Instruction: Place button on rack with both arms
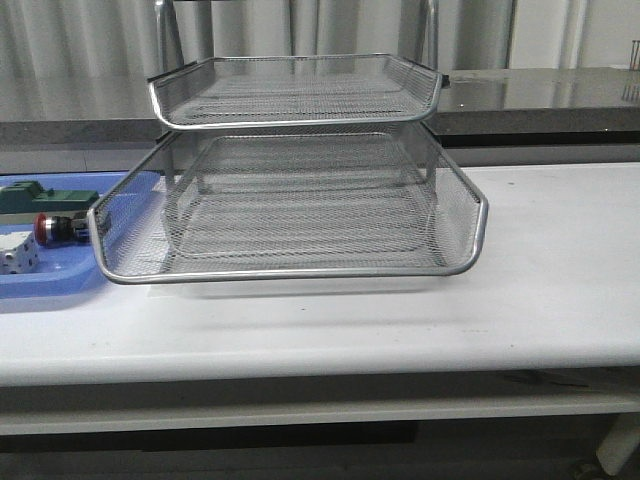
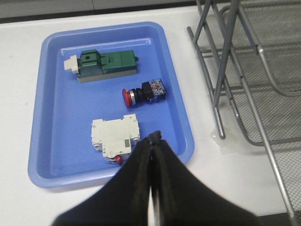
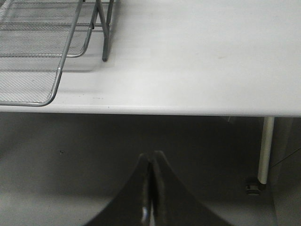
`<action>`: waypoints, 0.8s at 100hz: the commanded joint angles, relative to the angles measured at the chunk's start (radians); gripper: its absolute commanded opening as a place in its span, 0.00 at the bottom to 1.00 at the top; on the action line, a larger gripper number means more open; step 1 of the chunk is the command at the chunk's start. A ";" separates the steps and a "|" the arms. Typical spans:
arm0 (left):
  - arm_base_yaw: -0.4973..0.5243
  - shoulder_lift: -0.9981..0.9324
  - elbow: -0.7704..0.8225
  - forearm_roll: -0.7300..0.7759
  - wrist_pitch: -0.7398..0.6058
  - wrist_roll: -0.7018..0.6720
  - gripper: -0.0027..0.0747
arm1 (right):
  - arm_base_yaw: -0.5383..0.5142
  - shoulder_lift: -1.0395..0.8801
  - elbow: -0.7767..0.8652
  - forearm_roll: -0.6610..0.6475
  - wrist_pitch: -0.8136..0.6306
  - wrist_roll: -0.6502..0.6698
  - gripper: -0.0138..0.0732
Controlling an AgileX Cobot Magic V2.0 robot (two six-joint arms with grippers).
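Over on the far left of the white table (image 1: 560, 290) sits a flat blue tray (image 2: 56, 155), and the button (image 2: 143, 93) lies on its side in it, red cap pointing away from the rack, blue rear block towards it. A green block (image 2: 106, 65) with a cream end lies in the same tray just beyond the button, apart from it, and a white breaker-like unit (image 2: 115, 136) lies on the button's other side, also apart. The left gripper (image 2: 154, 137) hangs above that tray, over the white unit's edge, its two black fingers pressed together with nothing between them, well clear of the button. Moving right, the rack (image 1: 300, 200) stands in the middle of the table just beside the tray, its lower mesh tray pulled forward and its upper one set further back; both tiers I can see hold nothing. Further right the table is bare white, and the right gripper (image 3: 151, 157) hovers out past the table's front edge, off the rack's right corner, its fingers likewise closed tight on nothing, the floor and a table leg (image 3: 265, 150) below it.
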 commanded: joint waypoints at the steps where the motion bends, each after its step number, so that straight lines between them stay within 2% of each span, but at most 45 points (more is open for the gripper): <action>1: -0.007 0.097 -0.154 0.014 0.030 0.028 0.01 | 0.000 0.004 -0.030 -0.017 -0.056 0.001 0.08; 30: -0.007 0.391 -0.473 0.014 0.260 0.205 0.01 | 0.000 0.004 -0.030 -0.017 -0.056 0.001 0.08; 46: -0.007 0.500 -0.597 0.014 0.325 0.305 0.01 | 0.000 0.004 -0.030 -0.017 -0.056 0.001 0.08; 58: -0.007 0.545 -0.643 0.016 0.334 0.318 0.03 | 0.000 0.004 -0.030 -0.017 -0.056 0.001 0.08; 63: -0.007 0.554 -0.647 0.016 0.336 0.344 0.08 | 0.000 0.004 -0.030 -0.017 -0.056 0.001 0.08; 68: -0.007 0.562 -0.647 0.016 0.336 0.374 0.17 | 0.000 0.004 -0.030 -0.017 -0.056 0.001 0.08; 80: -0.007 0.570 -0.647 0.016 0.338 0.440 0.47 | 0.000 0.004 -0.030 -0.017 -0.056 0.001 0.08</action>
